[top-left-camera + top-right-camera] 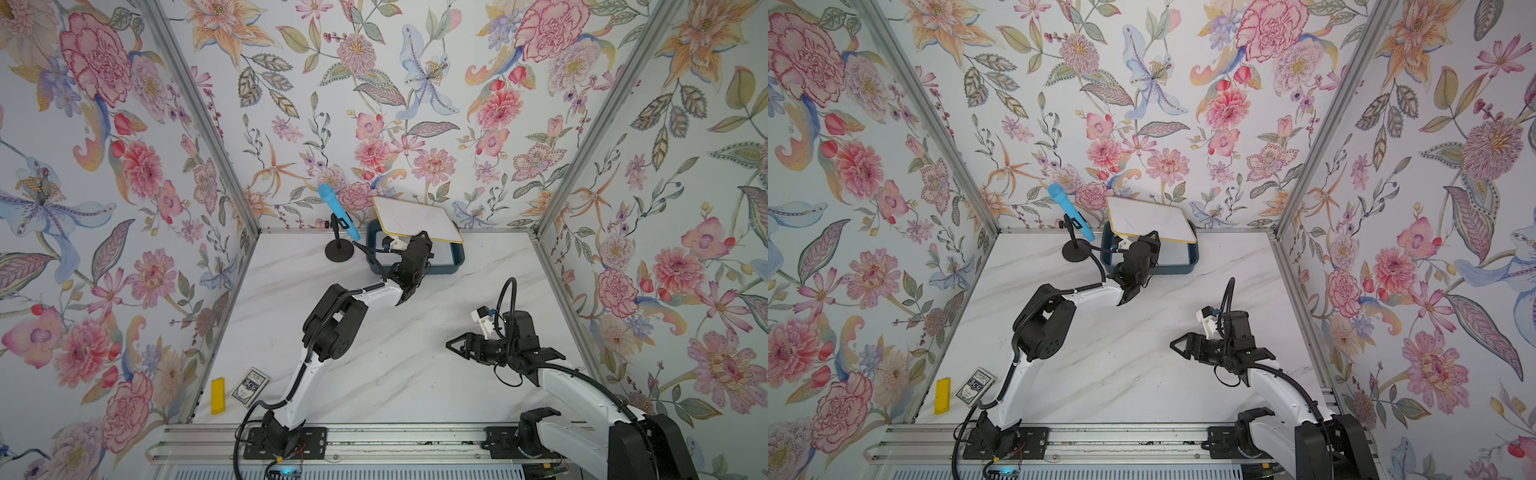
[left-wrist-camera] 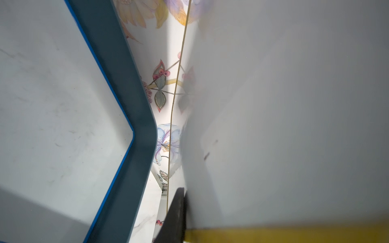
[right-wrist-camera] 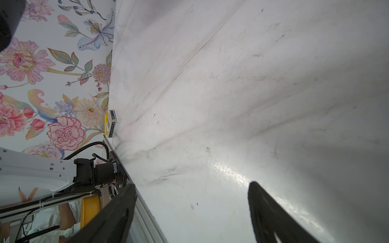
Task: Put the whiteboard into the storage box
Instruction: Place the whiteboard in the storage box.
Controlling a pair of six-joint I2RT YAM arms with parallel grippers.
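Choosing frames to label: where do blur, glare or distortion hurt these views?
Left wrist view: the white yellow-edged whiteboard is blurred close up, the dark teal storage box sharper. Right wrist view: glare streak on the white marble tabletop. Both top views: sharp.

We see a white, yellow-edged whiteboard [image 1: 415, 218], a dark teal-blue storage box [image 1: 444, 269], a bright blue microphone [image 1: 338, 214], a grey-veined white marble table [image 1: 415, 374] and floral wallpaper [image 1: 415, 83].

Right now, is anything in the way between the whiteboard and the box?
No, nothing visible blocks it. The left gripper holds the whiteboard tilted over the box. The microphone stands beside the box, not over it.
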